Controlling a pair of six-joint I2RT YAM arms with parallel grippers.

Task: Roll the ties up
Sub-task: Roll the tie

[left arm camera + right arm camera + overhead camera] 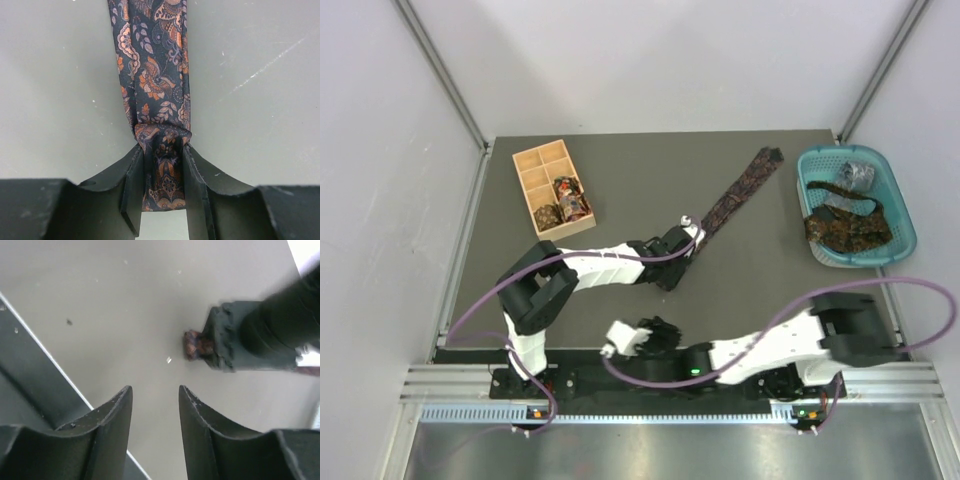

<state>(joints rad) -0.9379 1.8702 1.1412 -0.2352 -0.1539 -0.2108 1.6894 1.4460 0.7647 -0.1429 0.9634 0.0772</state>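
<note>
The left arm (600,268) and right arm (770,350) share one build: smooth white shells over the long links, chunky black housings at the joints, and a black base (520,382) with small orange marks. A thin purple cable (470,308) loops loosely along each arm, and a small green light (696,372) glows on the right arm. The left gripper (160,192) and right gripper (155,405) carry matte black fingers (112,425), curved, wedge-shaped and faintly scuffed
</note>
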